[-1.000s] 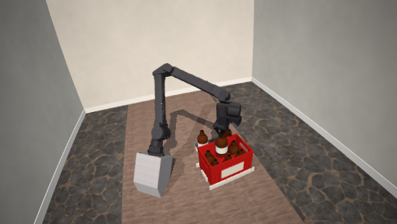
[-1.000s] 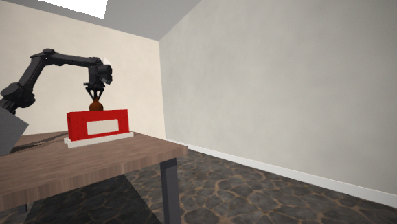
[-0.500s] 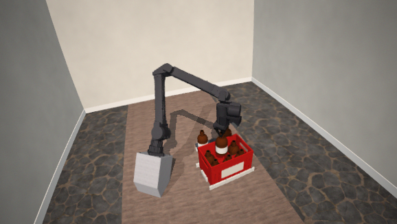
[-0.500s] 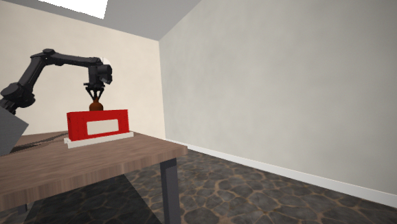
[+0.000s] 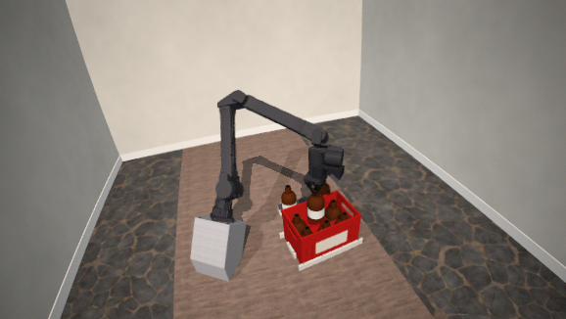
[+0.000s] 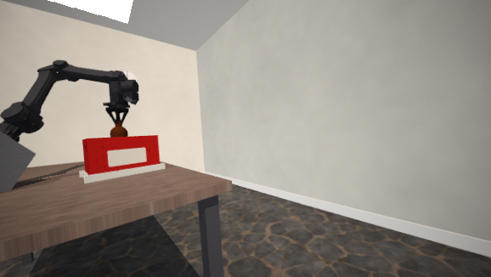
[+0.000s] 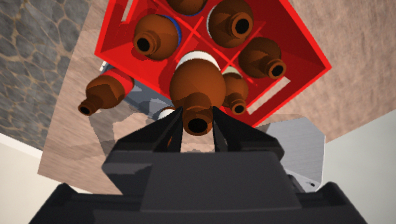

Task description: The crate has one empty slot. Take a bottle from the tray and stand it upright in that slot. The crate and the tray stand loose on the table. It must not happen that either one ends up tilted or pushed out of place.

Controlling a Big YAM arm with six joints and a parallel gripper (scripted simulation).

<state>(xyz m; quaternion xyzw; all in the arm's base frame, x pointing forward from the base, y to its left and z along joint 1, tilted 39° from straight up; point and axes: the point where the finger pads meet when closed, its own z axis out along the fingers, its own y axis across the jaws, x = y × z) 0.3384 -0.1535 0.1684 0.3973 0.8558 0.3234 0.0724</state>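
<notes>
1. The bottle point(image 5: 316, 202) point(image 6: 119, 131) point(image 7: 197, 87), brown with a white label, is upright above the crate's slot area, over the wooden table point(image 5: 235, 298) point(image 6: 127, 195) point(image 7: 360, 60).
2. The black arm point(image 5: 227, 142) point(image 6: 91, 74) rises from a grey block point(image 5: 212, 240) point(image 6: 13, 161) point(image 7: 300, 145), bends at its top and reaches over to the crate.
3. The red crate point(image 5: 306, 247) point(image 6: 95, 157) point(image 7: 295, 45) sits level, with white strips point(image 5: 338, 251) point(image 6: 127, 172) along its foot. Five other brown bottles stand inside.
4. The dark tray point(image 5: 301, 201) point(image 7: 145, 97) lies just beside the crate, mostly hidden. A white-labelled bottle point(image 5: 289, 197) and a red-labelled bottle point(image 5: 324, 188) point(image 7: 107, 90) are there.
5. The gripper point(image 5: 315, 190) point(image 6: 118, 122) point(image 7: 197, 111) points down, its fingers closed on the first bottle's neck. That bottle stands higher than its crate neighbours; whether its hidden base is inside the slot, I cannot tell.
</notes>
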